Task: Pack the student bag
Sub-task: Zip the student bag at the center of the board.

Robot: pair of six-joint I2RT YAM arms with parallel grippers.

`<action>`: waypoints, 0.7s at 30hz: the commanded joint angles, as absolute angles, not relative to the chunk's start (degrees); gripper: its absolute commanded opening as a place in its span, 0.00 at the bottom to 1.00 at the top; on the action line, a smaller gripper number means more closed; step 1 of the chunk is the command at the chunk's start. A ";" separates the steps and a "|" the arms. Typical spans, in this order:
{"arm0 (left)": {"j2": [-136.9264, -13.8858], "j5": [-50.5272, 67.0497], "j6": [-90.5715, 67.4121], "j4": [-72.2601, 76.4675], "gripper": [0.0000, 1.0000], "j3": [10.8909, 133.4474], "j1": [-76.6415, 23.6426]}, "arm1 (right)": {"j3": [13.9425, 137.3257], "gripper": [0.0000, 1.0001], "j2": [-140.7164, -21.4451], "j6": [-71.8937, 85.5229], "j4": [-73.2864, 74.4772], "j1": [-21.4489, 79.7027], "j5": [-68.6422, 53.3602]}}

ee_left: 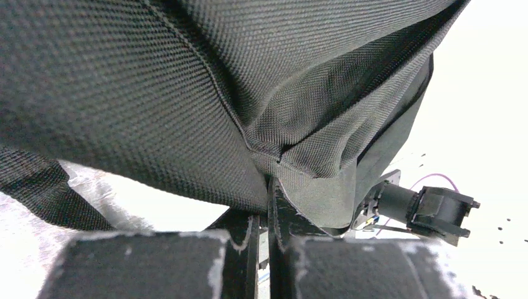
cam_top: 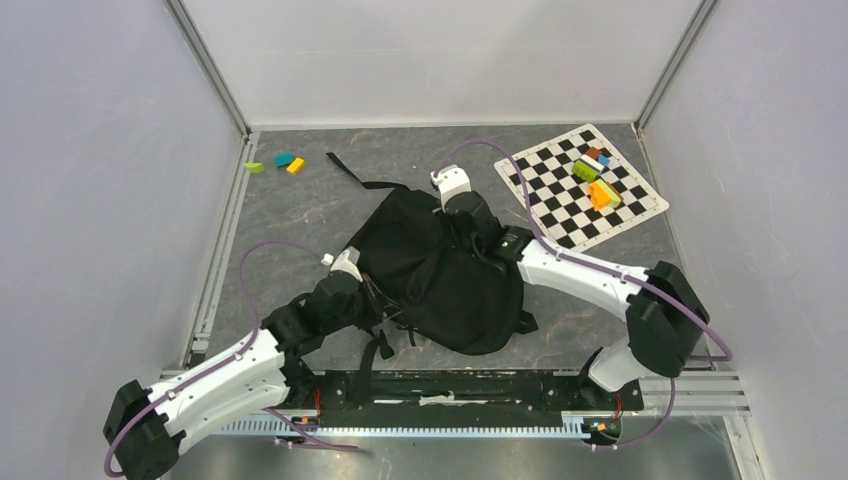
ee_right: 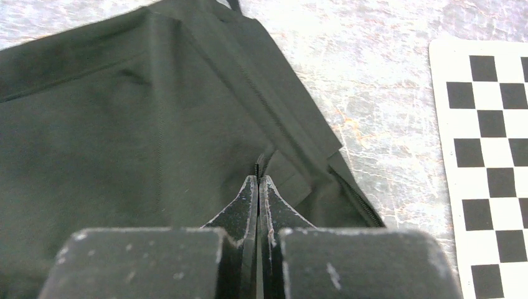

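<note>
The student bag, a large black fabric backpack, lies in a heap on the grey floor between both arms. At the bag's left edge my left gripper is shut, and in the left wrist view a fold of the woven fabric is pinched between its tips and rises above them. My right gripper sits on the bag's upper right part. In the right wrist view its tips are shut on the bag's edge by a zipper line, with the bag spread out to the left.
A black-and-white checkered mat lies at the back right with several coloured blocks on it. More small blocks lie at the back left. A loose strap trails toward the back. Walls close in on three sides.
</note>
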State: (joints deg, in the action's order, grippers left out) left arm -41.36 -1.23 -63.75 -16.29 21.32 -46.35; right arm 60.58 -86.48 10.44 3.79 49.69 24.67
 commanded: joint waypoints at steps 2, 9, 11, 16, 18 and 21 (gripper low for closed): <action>-40.01 -2.12 -58.01 -26.06 0.02 21.17 -46.58 | 67.90 0.00 -90.32 6.42 2.24 43.07 26.87; -40.41 -0.49 -56.64 -24.78 0.02 21.84 -46.54 | 68.23 0.00 -97.06 5.98 0.66 38.74 21.59; -40.47 -0.52 -56.02 -25.18 0.02 22.01 -46.57 | 68.89 0.00 -98.79 6.21 0.44 38.00 19.44; -38.98 -1.57 -55.63 -27.94 0.02 22.41 -46.58 | 69.82 0.00 -99.04 6.46 -1.63 36.69 16.29; -37.82 -1.75 -55.72 -28.12 0.02 22.22 -46.58 | 70.62 0.00 -99.05 5.90 -1.61 35.97 14.81; -36.55 -2.08 -55.06 -28.26 0.04 22.54 -46.58 | 71.32 0.00 -98.58 5.27 -0.86 35.05 12.40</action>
